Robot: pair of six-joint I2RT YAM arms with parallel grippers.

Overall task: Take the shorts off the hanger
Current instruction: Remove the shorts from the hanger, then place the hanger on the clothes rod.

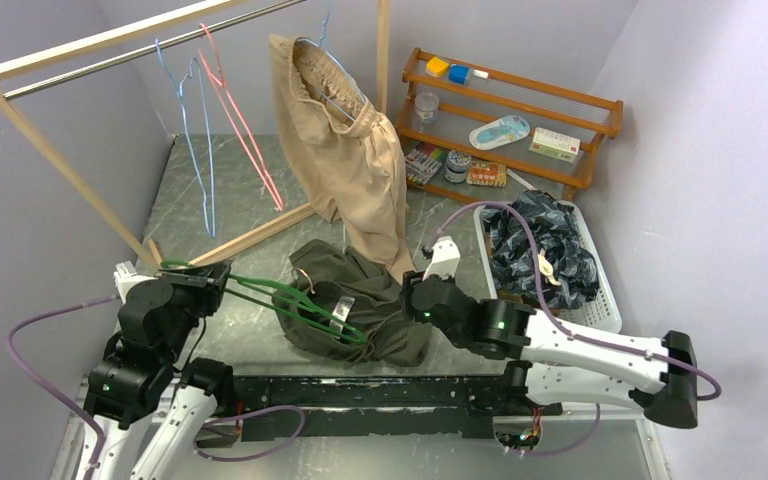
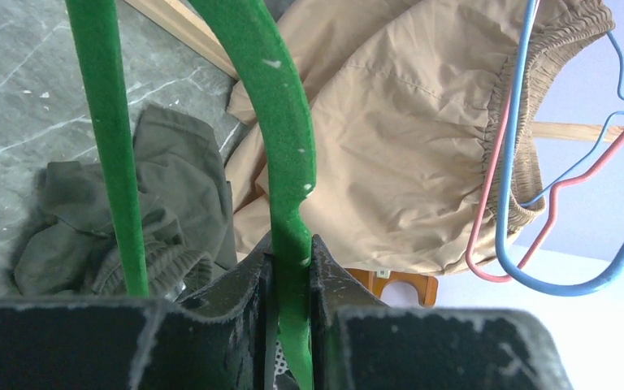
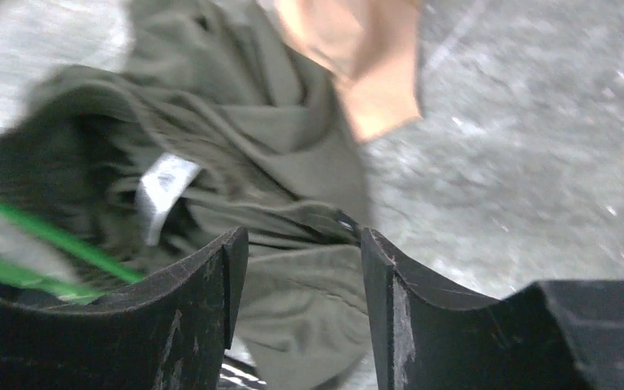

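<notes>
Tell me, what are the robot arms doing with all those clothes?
They're taking shorts off hangers. The left gripper pinches a green hanger whose far end lies in the olive shorts heaped on the table. The right gripper hovers open right over that heap. Beige shorts hang on the rack, not yet removed, and navy patterned shorts lie in the white basket.

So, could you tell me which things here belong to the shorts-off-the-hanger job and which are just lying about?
Job: olive shorts, green hanger clamped in the left gripper, open right gripper, beige shorts hanging from the rail, navy shorts in the basket.
Lying about: bare blue hanger, bare pink hanger, wooden shelf of oddments.
</notes>
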